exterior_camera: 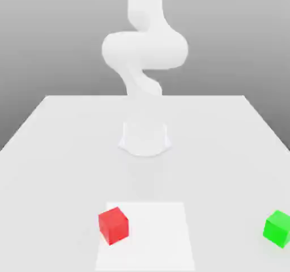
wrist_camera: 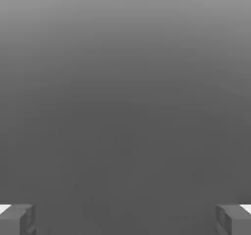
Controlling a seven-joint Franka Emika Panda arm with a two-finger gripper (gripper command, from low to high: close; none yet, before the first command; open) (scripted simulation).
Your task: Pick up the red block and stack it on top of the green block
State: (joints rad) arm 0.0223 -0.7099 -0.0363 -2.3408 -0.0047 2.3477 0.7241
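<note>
The red block, a small matte cube, sits on the white table near the front, toward the exterior view's left. The green block, about the same size, rests on the table at the exterior view's far right, well apart from the red one. The white arm rises from its base at the table's middle and bends upward out of the frame. In the hand view my gripper is open, its grey fingertips standing wide apart with nothing between them, facing a plain grey background.
A brighter white square patch marks the table front; the red block stands on its left edge. The arm's base stands behind both blocks. The table's side edges slant outward toward the front.
</note>
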